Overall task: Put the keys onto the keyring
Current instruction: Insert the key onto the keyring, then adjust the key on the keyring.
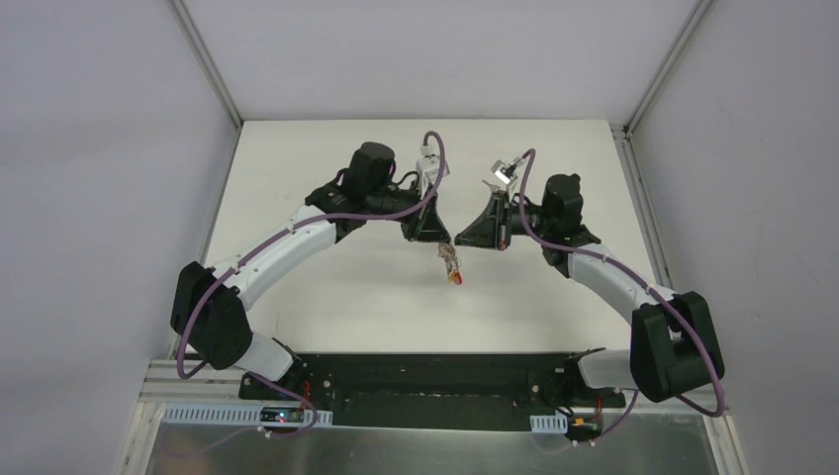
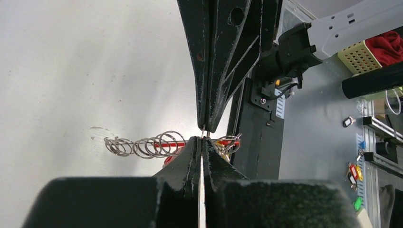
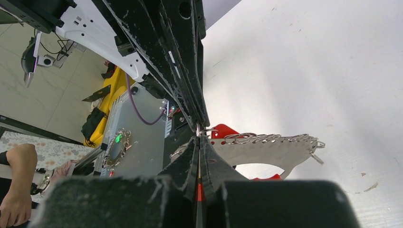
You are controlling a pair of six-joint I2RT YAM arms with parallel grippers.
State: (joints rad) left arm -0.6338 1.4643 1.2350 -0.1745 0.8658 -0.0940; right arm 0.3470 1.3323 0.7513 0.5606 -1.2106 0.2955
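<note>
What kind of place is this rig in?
Probably a robotics lab test cell: a white table boxed in by plain wall panels on aluminium frame posts, left arm and right arm bolted at its near edge.

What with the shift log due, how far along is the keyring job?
Done: the keyring is held up off the table. In hand: the left gripper and the right gripper are shut, tip to tip, pinching it between them. Left: no key shows clearly on its clips, so threading seems not yet done.

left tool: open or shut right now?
Shut. In the left wrist view the left tool has its fingers meeting at the tips, on the keyring. What they pinch is one of its metal rings.
</note>
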